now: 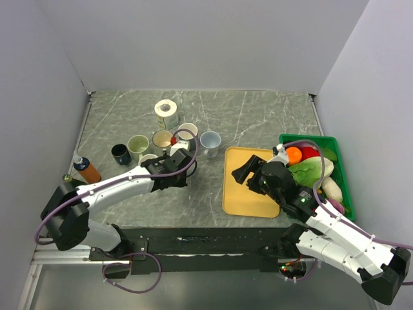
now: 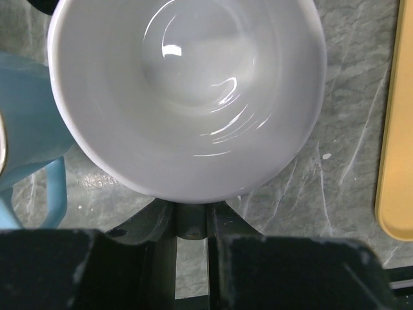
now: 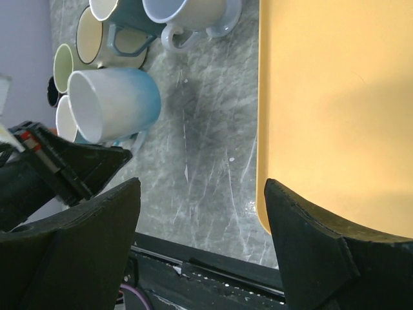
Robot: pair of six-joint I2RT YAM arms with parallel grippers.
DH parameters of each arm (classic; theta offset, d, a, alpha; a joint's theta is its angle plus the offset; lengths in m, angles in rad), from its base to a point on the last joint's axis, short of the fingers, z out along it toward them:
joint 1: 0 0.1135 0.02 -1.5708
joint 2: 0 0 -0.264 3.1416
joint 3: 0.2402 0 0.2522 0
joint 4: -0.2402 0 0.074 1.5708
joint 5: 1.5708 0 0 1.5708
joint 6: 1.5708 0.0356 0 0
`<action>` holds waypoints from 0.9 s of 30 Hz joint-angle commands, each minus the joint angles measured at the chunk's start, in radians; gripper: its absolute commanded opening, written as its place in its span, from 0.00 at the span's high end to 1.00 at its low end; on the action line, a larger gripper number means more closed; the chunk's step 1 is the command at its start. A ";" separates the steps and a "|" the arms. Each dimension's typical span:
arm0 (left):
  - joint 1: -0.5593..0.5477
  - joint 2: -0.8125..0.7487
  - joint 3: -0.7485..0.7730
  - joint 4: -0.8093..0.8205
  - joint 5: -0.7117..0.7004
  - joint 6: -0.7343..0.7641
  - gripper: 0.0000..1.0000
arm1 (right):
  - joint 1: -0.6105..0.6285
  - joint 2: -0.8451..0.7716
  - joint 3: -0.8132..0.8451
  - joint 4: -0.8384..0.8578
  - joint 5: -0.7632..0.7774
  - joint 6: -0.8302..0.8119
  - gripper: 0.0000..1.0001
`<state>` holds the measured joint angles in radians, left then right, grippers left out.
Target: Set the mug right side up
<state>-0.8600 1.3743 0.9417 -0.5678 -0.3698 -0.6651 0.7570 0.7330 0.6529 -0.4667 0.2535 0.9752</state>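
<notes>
The mug [image 2: 187, 97], white inside and shading to blue outside, is held upright near the front of a group of cups [image 1: 138, 144], with its mouth facing the left wrist camera. The left gripper [image 2: 191, 216] has its jaws nearly closed, pinching the mug's handle. The right gripper [image 3: 200, 213] has its jaws spread wide and holds nothing. It sits over the table [image 3: 200, 148] at the edge of the yellow tray [image 3: 335, 97].

No writing, brand or number can be read anywhere. The white container [image 1: 166, 111] at the far side of the surface carries greenish print too small to make out. The mug [image 2: 187, 97] shows plain white glaze inside.
</notes>
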 commanded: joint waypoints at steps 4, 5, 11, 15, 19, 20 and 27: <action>0.001 0.060 0.068 0.026 -0.037 0.009 0.99 | 0.005 -0.006 0.050 0.000 0.001 0.000 0.15; 0.001 0.065 0.062 0.029 -0.038 0.007 0.99 | 0.005 -0.007 0.051 -0.001 -0.002 0.000 0.15; 0.003 0.100 0.043 0.049 -0.035 -0.004 0.99 | 0.004 -0.007 0.059 -0.012 -0.003 -0.006 0.14; 0.003 0.124 0.032 0.071 -0.015 -0.005 0.99 | 0.005 -0.009 0.060 -0.013 -0.005 -0.007 0.14; 0.003 0.149 0.031 0.072 -0.015 -0.011 0.93 | 0.005 -0.014 0.059 -0.009 -0.014 -0.004 0.14; 0.004 0.147 0.028 0.075 -0.018 -0.013 0.91 | 0.004 -0.012 0.059 -0.006 -0.022 -0.004 0.13; 0.003 0.120 0.020 0.068 -0.038 -0.024 0.35 | 0.002 -0.015 0.077 -0.038 -0.022 -0.013 0.05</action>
<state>-0.8589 1.5307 0.9554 -0.5377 -0.3691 -0.6727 0.7570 0.7303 0.6716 -0.4927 0.2199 0.9749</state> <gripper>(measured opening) 0.468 0.908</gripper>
